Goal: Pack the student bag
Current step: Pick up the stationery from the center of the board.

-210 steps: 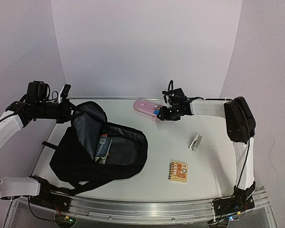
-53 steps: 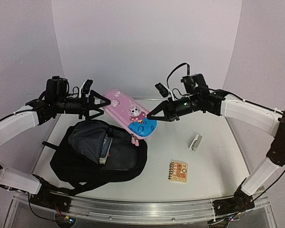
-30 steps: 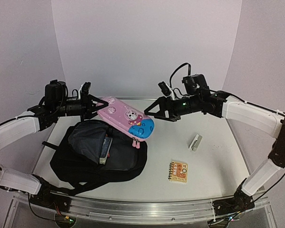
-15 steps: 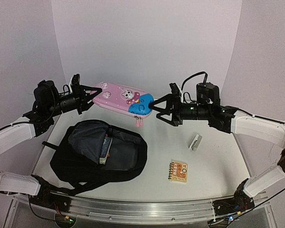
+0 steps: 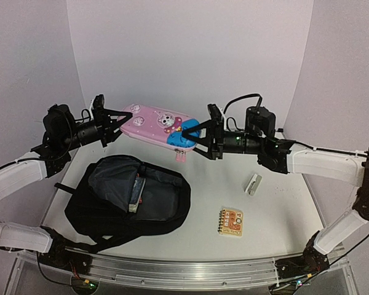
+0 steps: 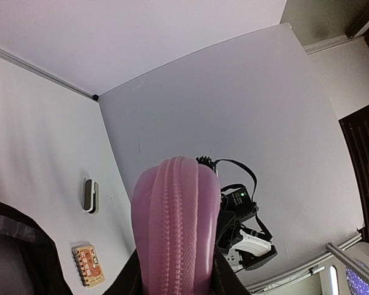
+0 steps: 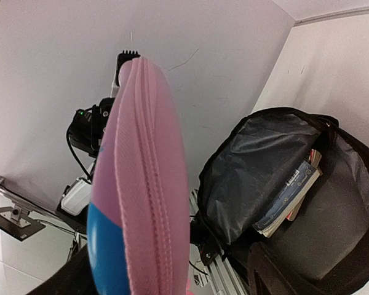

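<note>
The student bag (image 5: 163,206) lies open on the table at the left, grey lining showing, with books (image 5: 134,193) inside. A pink pencil case (image 5: 157,125) with a blue end is held level in the air above and behind the bag. My left gripper (image 5: 115,121) is shut on its left end; in the left wrist view both fingers press the case (image 6: 175,227). My right gripper (image 5: 194,136) is open, its jaws straddling the blue end. In the right wrist view the case (image 7: 144,203) sits by the left finger, with a gap to the right finger (image 7: 277,270), and the bag (image 7: 258,166) shows beyond.
An orange spiral notebook (image 5: 230,222) lies on the table at front right. A small white and grey object (image 5: 253,184) lies behind it. Both also show in the left wrist view, the notebook (image 6: 88,265) and the white object (image 6: 90,195). White walls enclose the table.
The right gripper lifted the pencil case from the table, and the left gripper took its left end in the air and brought it level. The right gripper let go, drew back, and has now moved left so its open jaws straddle the blue end.
</note>
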Controlling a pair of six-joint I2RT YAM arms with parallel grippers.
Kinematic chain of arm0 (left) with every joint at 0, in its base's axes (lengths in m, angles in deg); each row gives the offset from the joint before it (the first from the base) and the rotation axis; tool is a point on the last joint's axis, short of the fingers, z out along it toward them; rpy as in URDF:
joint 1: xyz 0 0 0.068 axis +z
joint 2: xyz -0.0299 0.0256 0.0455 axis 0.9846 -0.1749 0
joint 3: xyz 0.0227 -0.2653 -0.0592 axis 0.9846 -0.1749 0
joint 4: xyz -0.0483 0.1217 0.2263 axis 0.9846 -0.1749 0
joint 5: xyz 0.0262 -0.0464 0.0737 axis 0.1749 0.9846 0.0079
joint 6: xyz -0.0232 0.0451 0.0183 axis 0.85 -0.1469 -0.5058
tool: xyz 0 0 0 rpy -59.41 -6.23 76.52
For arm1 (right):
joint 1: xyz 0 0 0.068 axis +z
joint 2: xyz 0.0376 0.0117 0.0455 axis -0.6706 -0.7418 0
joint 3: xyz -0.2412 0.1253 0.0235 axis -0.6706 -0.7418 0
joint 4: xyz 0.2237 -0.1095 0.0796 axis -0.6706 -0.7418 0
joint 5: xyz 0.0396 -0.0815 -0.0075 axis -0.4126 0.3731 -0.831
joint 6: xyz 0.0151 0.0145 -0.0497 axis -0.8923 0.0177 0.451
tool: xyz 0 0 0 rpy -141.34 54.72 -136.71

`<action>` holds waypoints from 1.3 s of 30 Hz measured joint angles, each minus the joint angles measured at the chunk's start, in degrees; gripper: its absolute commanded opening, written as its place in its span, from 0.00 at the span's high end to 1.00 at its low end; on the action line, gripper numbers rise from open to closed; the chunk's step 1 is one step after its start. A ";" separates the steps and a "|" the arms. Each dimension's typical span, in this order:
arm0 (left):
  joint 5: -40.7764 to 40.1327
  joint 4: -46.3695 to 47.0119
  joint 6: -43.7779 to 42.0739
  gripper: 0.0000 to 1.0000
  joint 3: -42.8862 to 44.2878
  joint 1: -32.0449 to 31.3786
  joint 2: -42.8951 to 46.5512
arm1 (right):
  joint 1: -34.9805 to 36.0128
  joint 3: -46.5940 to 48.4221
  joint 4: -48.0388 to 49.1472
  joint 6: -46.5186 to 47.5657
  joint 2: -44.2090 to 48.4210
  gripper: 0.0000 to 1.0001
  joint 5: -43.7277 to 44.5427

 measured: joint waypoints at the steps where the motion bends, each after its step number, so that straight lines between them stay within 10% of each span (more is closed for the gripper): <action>1: 0.20 0.06 0.00 0.87 0.00 0.00 -0.15 | 0.27 0.06 0.99 -0.50 -0.47 0.47 -0.13; 7: 1.05 0.37 -0.37 0.55 0.00 0.13 -1.05 | 0.92 0.66 4.83 -3.11 -1.65 0.81 0.07; 15: -0.48 -15.28 -7.27 0.12 1.78 2.07 -1.07 | 0.79 0.66 2.33 -1.77 -1.68 0.93 4.48; 27: -22.60 -59.80 -21.88 0.00 5.88 12.03 2.70 | -1.49 2.02 -20.62 10.43 2.02 0.94 19.90; 39: -28.62 -69.99 -21.54 0.10 3.28 12.66 8.74 | -1.47 2.25 -25.90 12.16 2.77 0.94 18.93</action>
